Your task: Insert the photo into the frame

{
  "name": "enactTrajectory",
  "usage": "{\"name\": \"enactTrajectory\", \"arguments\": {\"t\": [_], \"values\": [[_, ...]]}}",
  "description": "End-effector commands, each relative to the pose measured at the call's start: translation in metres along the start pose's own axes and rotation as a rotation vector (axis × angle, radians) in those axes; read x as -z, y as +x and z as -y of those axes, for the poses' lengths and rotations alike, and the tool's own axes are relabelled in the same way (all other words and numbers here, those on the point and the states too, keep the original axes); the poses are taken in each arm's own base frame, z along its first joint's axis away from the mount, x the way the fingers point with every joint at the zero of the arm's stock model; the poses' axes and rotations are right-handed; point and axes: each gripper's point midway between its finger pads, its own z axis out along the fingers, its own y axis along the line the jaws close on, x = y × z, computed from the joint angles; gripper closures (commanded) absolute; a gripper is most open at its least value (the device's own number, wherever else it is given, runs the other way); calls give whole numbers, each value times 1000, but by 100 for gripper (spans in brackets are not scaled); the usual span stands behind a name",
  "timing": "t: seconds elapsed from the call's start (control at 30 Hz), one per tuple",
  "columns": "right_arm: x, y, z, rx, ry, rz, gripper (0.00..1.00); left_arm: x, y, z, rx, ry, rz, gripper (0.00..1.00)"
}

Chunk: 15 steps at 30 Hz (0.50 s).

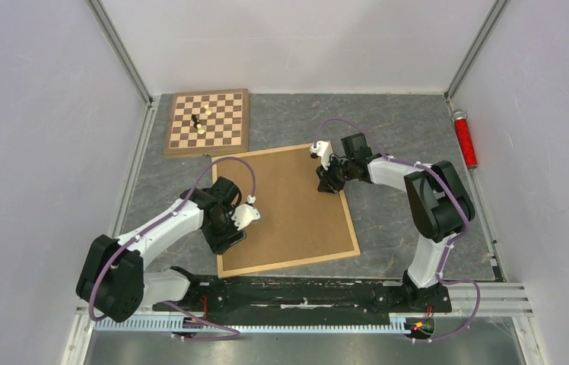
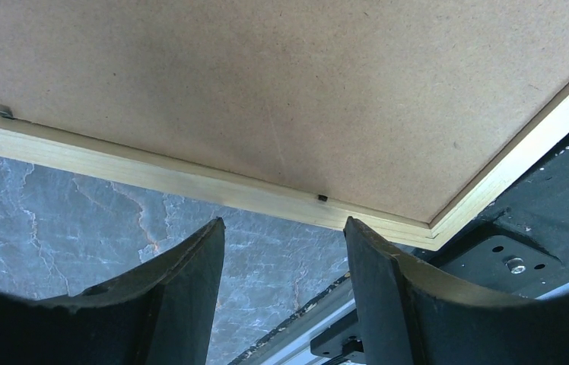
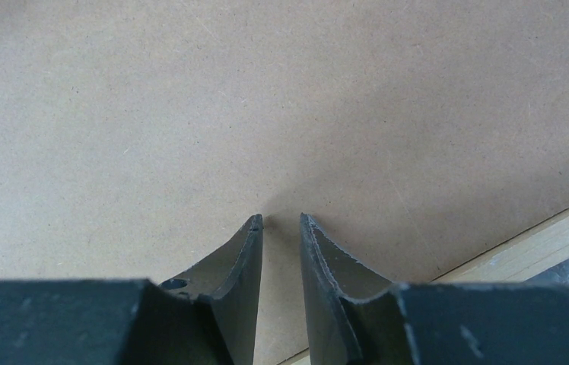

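Gray marbled tabletop (image 1: 411, 220) between white walls carries the frame (image 1: 290, 263), lying face down near the middle and turned a little askew. It has a narrow border of pale natural wood around a brown backing board (image 1: 297, 213), with small tabs at the inner edge. The left gripper (image 2: 285, 228) hangs just beside the frame's left border by the near corner, jaws well apart and empty. The right gripper (image 3: 281, 220) is over the board near its right edge, jaws a slit apart, holding nothing. A chessboard (image 1: 207, 122) lies past the far-left corner.

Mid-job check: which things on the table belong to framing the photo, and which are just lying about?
Job: frame, back up; backing board in it; photo not in view.
Lying about: chessboard with chess pieces; red cylinder at the right edge.
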Motion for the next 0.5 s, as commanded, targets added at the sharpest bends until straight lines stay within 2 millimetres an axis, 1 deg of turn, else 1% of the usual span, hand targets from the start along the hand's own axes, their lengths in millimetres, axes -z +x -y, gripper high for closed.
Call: {"name": "enactTrajectory", "arguments": {"t": [0.0,0.47], "values": [[2,83,-46,-192,-117,-255,73,-4,-7,0,-32,25,22,34],[2,85,-47,-199,-118,-261,73,-21,-8,-7,-38,14,-8,34]]}}
